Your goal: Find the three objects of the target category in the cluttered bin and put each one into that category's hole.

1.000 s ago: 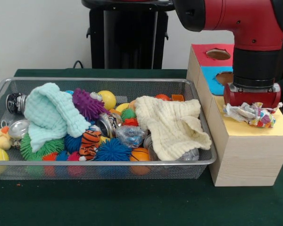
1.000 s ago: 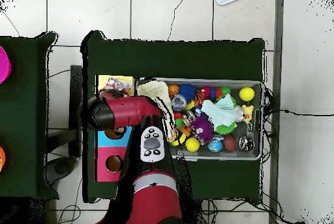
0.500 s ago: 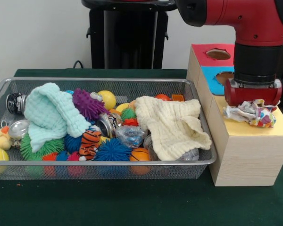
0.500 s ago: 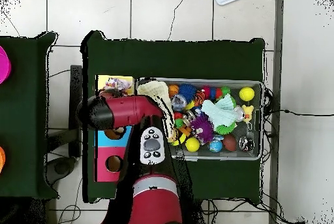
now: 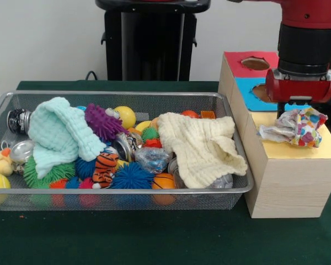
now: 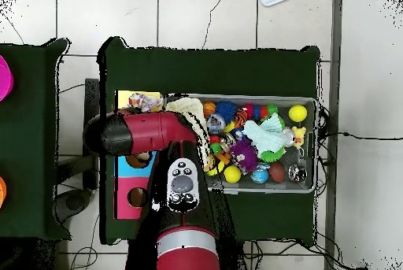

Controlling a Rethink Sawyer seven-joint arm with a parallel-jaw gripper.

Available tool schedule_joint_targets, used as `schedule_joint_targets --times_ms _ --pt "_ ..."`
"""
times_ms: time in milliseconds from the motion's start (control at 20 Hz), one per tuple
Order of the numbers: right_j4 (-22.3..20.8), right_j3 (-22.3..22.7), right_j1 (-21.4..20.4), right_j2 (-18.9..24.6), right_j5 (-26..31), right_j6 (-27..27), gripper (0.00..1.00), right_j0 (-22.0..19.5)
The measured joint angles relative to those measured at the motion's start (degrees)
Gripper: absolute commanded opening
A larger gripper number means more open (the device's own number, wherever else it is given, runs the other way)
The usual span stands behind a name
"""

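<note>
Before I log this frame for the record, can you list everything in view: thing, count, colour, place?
Bin: one, silver mesh, on the table.
Mint cloth: one, bin's left part in the front view.
Cream cloth: one, bin's right end.
Toys: many, mixed colours, between and under the cloths.
Printed fabric: one crumpled piece, white with coloured blotches, on the yellow face; its hole is not visible.
Boxes: three, pale wood, faces red, blue, yellow.
Table: dark green.
Arm: red and black, above the fabric; pincer hidden.
</note>
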Motion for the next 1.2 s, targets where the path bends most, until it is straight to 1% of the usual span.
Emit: schedule_joint_targets --times_ms 150,1200 --pt "0.0 0.1 -0.5 0.0 0.9 0.0 1.00 0.0" --pt "0.1 0.6 -1.1 0.0 1.1 0.0 1.00 0.0"
